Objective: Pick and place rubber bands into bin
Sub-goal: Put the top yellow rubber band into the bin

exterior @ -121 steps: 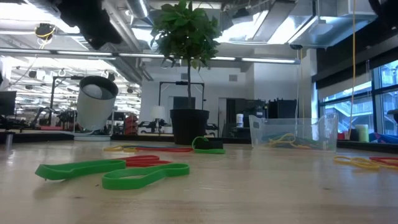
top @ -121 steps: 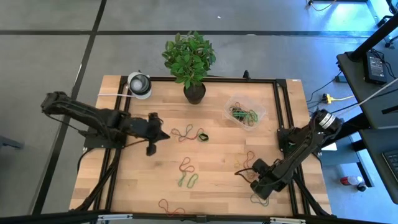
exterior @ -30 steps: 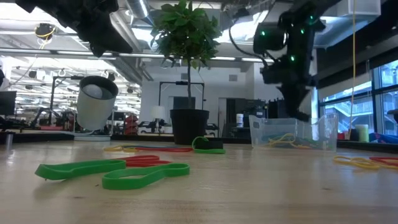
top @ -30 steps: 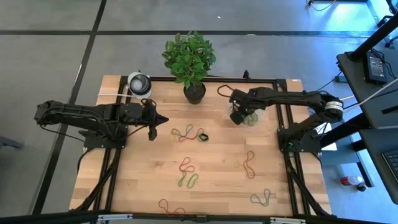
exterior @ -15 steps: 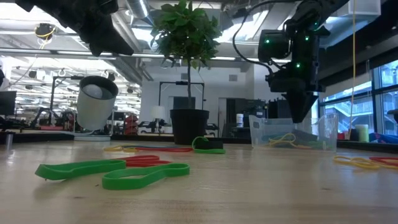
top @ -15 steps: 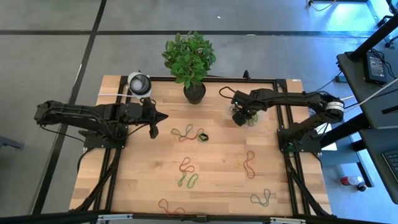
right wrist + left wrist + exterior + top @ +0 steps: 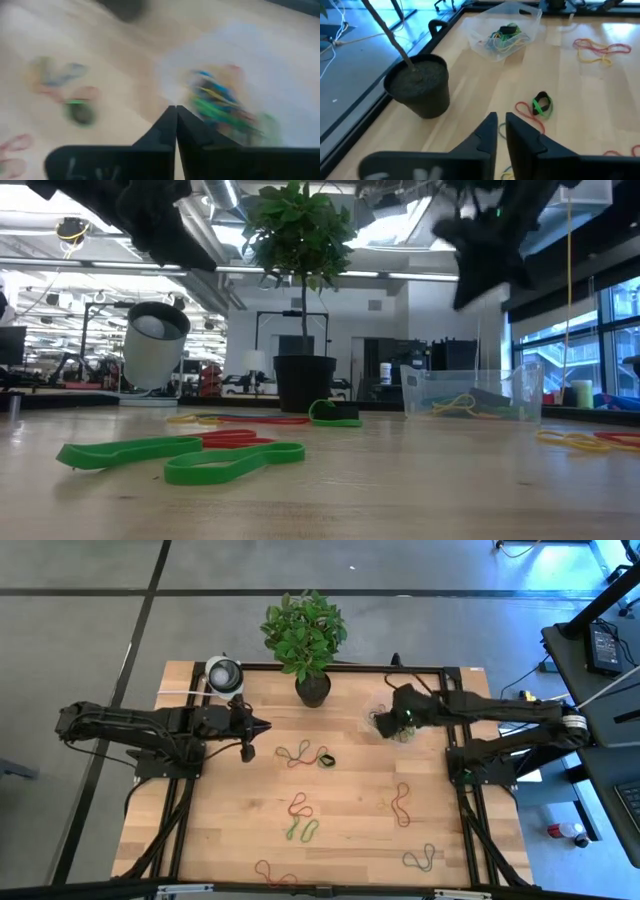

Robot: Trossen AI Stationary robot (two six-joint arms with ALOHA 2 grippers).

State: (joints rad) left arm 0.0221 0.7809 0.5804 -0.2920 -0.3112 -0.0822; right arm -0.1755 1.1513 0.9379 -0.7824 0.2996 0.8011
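Observation:
The transparent bin (image 7: 405,733) stands at the table's far right and holds a tangle of rubber bands (image 7: 502,37). More rubber bands lie loose on the wood: a red, green and black cluster (image 7: 303,754), a red and green pair (image 7: 300,818), a red and yellow one (image 7: 402,802), others near the front edge (image 7: 420,858). My right gripper (image 7: 377,721) hangs shut high above the bin's left side (image 7: 468,290), with nothing in it. My left gripper (image 7: 264,726) waits shut and bare above the table's left half, its fingertips (image 7: 490,127) a slit apart.
A black plant pot (image 7: 313,688) with a leafy plant stands at the far middle. A round white-and-grey object (image 7: 224,675) sits at the far left corner. A black frame rail (image 7: 445,690) runs round the tabletop. Bare wood lies between the band clusters.
My right gripper has risen from just inside the bin to high above it, rolling as it went, while its arm has stretched out lower across the bin. The bands in the bin have shifted.

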